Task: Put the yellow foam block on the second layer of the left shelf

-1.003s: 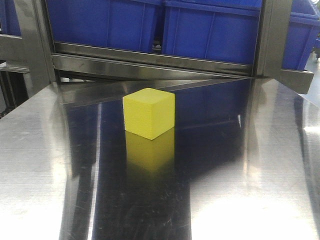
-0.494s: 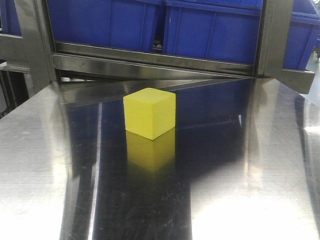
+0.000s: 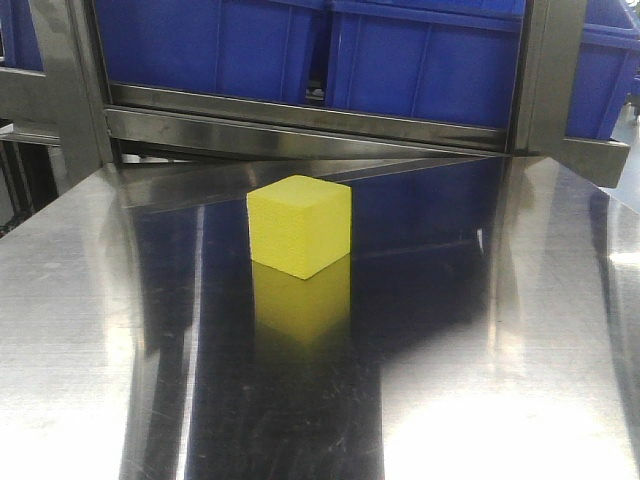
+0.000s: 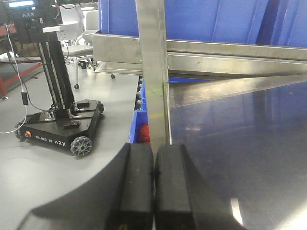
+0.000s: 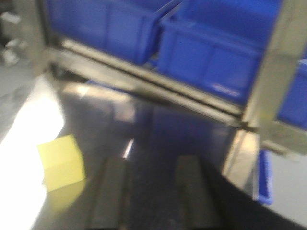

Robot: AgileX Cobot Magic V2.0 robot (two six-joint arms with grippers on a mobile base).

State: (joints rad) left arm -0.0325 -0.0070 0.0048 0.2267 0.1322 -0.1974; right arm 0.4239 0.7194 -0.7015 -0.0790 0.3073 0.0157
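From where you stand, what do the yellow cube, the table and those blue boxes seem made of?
The yellow foam block: likely foam, matte, no glare, fine texture on its sides. The table: polished metal, probably stainless steel; it mirrors the block. The blue bins: apparently moulded plastic, smooth, with ribbed walls.

Polished steel counter; blue bins on steel shelf behind counter; grey floor left of counter.

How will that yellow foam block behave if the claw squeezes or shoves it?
The yellow foam block looks like matte foam, so probably light and slightly squashy. Flat on one face, it shouldn't roll. On the mirror-polished table a push would likely slide it.
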